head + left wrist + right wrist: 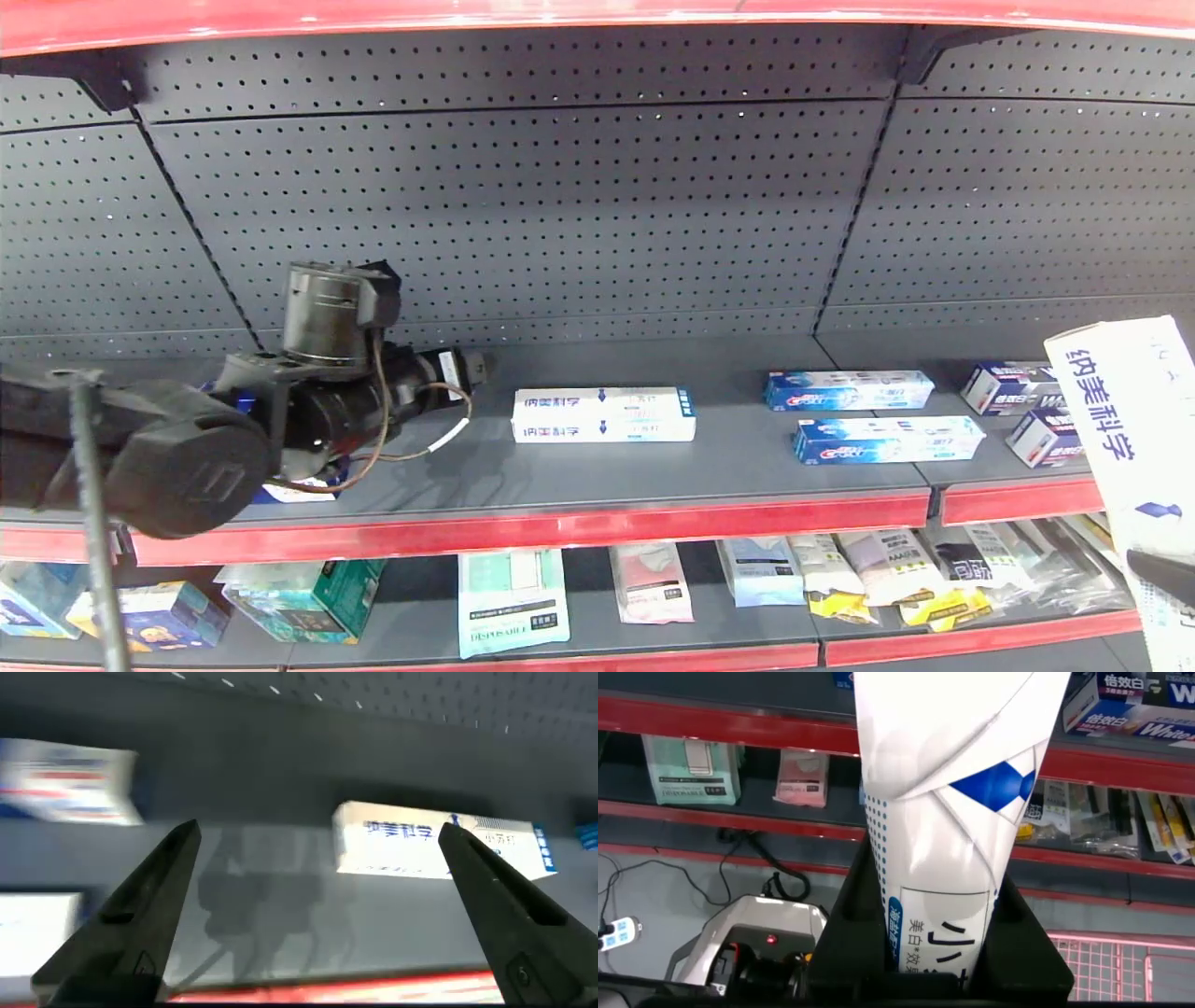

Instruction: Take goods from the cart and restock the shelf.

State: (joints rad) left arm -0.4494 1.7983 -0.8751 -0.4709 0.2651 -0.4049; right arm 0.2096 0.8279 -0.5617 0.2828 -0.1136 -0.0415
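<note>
A white toothpaste box (pixel 604 413) lies flat in the middle of the grey shelf (pixel 532 527). My left gripper (pixel 320 831) hovers over the shelf just left of this box (pixel 439 840), open, with nothing between its fingers (pixel 140 924). At the far right, in front of the shelf, a second white toothpaste box (pixel 1134 439) stands nearly upright. My right gripper (pixel 938 915) is shut on its lower end (pixel 952 784), and the dark gripper tip (pixel 1162 574) shows beside the box.
Two blue toothpaste boxes (pixel 845 389) (pixel 887 439) lie right of the white one, and dark blue boxes (pixel 1013 385) sit farther right. Another box (pixel 65 779) lies behind the left gripper. The lower shelf holds several packets (pixel 512 602). A red wire cart (pixel 1120 971) stands below.
</note>
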